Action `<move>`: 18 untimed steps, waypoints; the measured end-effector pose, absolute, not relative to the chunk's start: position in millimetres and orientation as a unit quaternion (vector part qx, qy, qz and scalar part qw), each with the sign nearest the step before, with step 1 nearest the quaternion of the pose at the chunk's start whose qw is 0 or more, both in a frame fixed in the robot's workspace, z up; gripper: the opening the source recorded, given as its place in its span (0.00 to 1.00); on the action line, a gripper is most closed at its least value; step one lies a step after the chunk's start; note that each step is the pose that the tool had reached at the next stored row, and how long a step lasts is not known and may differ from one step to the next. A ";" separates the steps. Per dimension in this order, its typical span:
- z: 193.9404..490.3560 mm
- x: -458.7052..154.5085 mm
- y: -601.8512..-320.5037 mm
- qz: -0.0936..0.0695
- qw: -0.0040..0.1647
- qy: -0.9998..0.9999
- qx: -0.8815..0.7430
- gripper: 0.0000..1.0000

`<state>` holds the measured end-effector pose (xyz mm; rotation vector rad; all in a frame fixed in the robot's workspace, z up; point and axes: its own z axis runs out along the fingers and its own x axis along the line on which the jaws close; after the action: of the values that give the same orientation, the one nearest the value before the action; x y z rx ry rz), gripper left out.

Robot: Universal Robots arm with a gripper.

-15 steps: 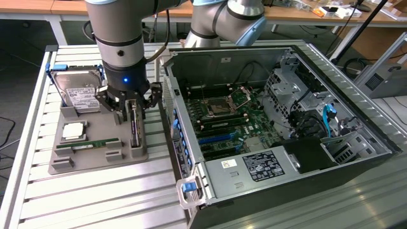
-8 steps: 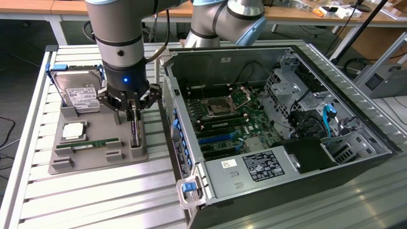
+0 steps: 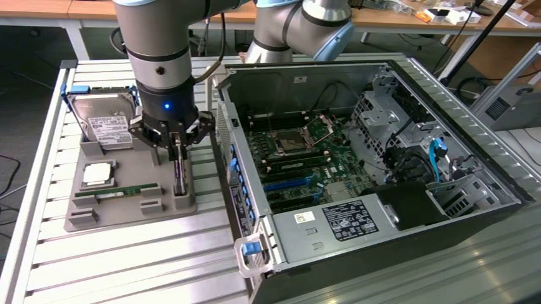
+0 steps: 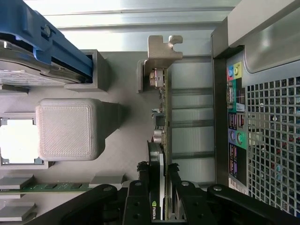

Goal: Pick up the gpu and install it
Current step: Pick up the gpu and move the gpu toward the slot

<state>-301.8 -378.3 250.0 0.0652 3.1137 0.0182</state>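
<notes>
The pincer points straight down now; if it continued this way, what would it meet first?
The gpu: it stands on edge between the fingers of the pincer, which seems shut on it. Going lower, they would probably reach the grey holder underneath, though depth is unclear.

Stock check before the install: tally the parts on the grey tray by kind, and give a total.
Hard drive: 1
CPU: 1
RAM stick: 1
GPU: 1
Total: 4
</notes>
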 end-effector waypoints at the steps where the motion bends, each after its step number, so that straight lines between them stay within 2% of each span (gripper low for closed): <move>1: 250.0 -301.8 -378.3 0.006 0.014 1.000 0.021 0.27; 18: 263.3 -301.8 -378.3 0.006 0.014 1.000 0.021 0.27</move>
<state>-301.8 -378.3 263.3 0.0651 3.1138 0.0181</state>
